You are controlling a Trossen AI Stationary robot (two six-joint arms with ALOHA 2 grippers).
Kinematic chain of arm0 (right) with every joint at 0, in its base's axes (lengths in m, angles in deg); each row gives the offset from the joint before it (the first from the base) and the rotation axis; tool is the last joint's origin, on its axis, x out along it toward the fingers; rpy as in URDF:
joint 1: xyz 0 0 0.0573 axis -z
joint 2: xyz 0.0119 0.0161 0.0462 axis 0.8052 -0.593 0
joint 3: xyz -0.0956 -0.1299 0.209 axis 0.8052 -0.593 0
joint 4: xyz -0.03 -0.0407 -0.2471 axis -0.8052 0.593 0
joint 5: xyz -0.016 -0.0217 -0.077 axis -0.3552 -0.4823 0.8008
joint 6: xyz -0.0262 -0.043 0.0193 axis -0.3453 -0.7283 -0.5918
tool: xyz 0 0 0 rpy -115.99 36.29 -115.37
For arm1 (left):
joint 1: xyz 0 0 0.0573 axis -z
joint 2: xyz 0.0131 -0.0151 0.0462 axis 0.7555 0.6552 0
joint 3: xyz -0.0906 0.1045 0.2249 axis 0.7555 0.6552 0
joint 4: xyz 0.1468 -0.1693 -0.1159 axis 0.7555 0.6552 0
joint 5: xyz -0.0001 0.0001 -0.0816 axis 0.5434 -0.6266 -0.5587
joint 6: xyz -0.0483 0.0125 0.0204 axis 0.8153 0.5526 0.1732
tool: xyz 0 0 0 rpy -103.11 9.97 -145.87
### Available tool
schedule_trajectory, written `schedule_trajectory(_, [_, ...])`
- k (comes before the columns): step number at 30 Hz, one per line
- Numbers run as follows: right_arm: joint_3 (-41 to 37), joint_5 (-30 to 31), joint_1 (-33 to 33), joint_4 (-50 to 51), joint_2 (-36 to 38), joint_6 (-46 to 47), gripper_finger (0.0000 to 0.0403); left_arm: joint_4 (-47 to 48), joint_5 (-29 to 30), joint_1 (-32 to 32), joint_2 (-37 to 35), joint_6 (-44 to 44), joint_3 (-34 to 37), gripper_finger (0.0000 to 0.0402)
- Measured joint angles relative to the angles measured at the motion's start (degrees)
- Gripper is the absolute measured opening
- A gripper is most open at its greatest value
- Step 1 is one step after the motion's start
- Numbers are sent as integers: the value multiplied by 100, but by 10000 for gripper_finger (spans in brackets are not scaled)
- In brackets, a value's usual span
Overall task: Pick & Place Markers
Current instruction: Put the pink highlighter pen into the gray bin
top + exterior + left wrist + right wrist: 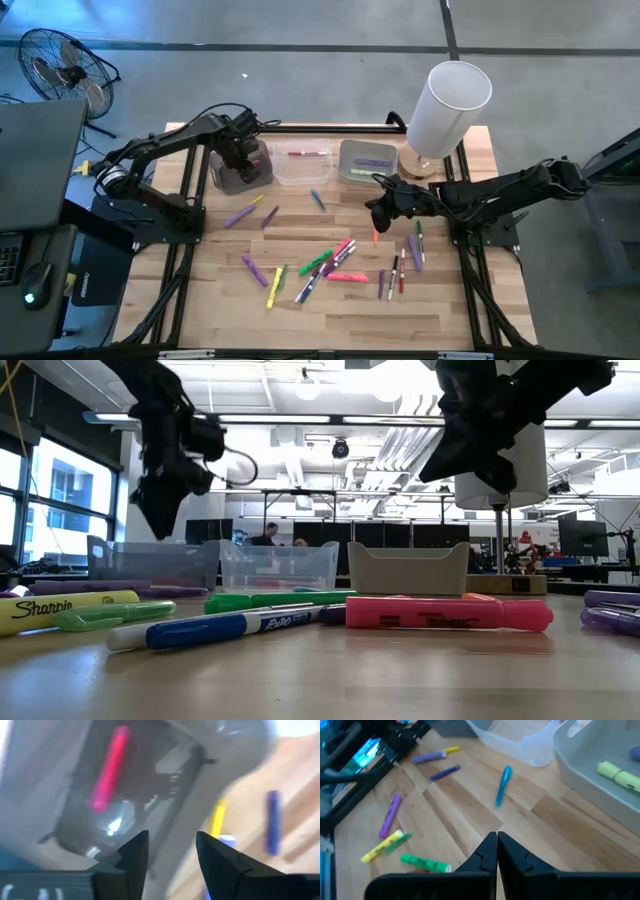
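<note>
Several markers in purple, yellow, green, pink, red and blue lie scattered flat on the wooden table. My left gripper is open and hovers above the dark grey bin at the table's far left. A pink marker shows inside that bin. My right gripper is shut and empty. It hangs over bare wood just in front of the light grey bin, which holds purple and green markers. An orange marker lies on the table close to it.
A clear bin with a red marker stands between the two grey bins along the far edge. A white cylinder on a stand rises at the far right corner. In the right wrist view, a blue marker and a purple marker lie ahead of the right gripper.
</note>
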Motion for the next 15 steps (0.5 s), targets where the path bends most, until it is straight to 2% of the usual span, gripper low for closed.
schedule_trajectory(4, [0,-193,-4,2,0,-201,0,-98,105,598,-450,826,0,95])
schedule_trajectory(9, [2,-657,-4,2,0,-511,0,-526,145,1708,-972,2053,0,11])
schedule_trajectory(15, [2,-799,-4,2,-2,-942,1,-1088,865,3351,-1055,3571,-2,17])
